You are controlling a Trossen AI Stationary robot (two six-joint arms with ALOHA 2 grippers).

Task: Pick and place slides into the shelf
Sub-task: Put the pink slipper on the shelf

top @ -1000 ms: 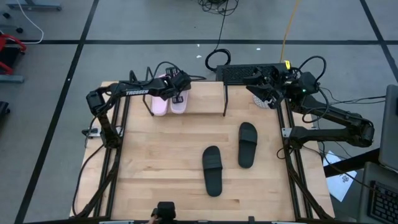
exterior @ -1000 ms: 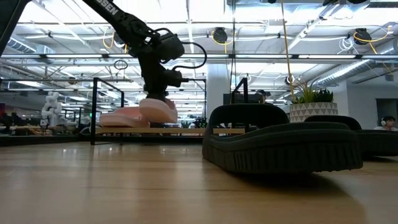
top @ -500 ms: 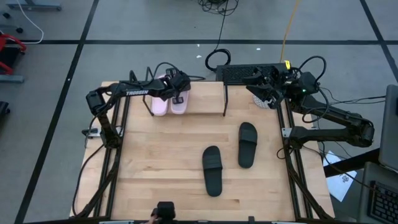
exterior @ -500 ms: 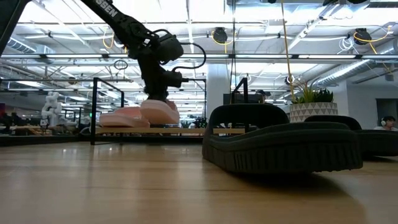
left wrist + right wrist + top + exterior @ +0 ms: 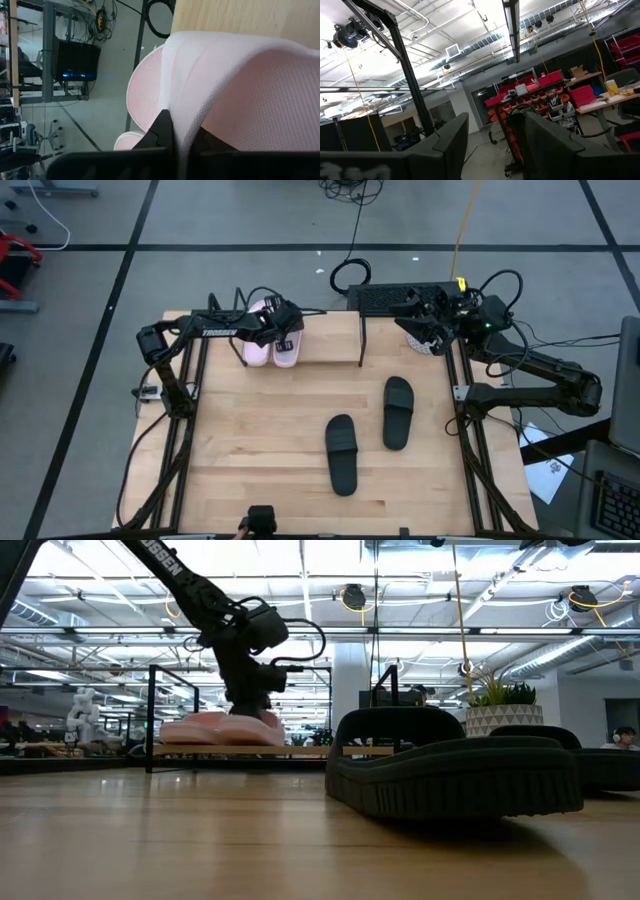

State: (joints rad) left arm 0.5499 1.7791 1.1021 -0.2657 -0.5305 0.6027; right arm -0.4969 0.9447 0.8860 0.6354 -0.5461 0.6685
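The left pincer is closing tight on the strap of a pink slide, and in the left wrist view its dark fingers are pinching the edge of that strap. This slide is lying flat on the shelf, close to the shelf's left end, right beside the other pink slide. The two pink ones are sitting side by side and touching. In the low view both pink slides are resting level on the shelf board, with the pincer right on top of them. The shelf is standing along the far edge of the desk. The two black slides are lying on the bare desk, well apart from the shelf: one black slide nearer the right edge and the other black slide near the middle. The left arm is stretching out from the left edge of the desk, reaching sideways to the shelf. The right pincer is waiting at the far right corner of the desk, past the shelf's right end, with its fingers spread open and holding nothing.
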